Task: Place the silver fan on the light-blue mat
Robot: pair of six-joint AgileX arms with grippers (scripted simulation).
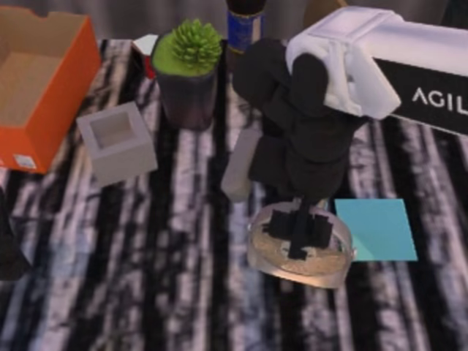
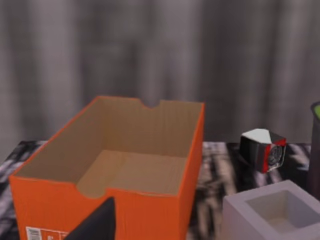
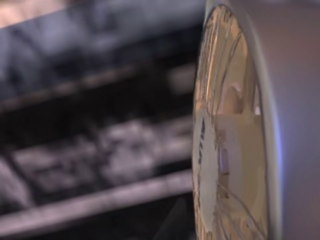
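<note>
Carrying step, by the look of it: right claw (image 1: 298, 232) set down over the silver fan (image 1: 300, 252), fingers closed on its rim, fan filling the right wrist view close up. Hard to tell whether raised off the striped tabletop (image 1: 146, 278) or resting on it. Light-blue mat (image 1: 376, 229) just beside the claw, toward the right edge, fan rim barely overlapping its near border. Next: short shift across, centre over the mat, lower, release. Left claw (image 2: 95, 225) parked by the orange box (image 2: 115, 165). Readable: "AGIL" on the arm (image 1: 439, 99)
</note>
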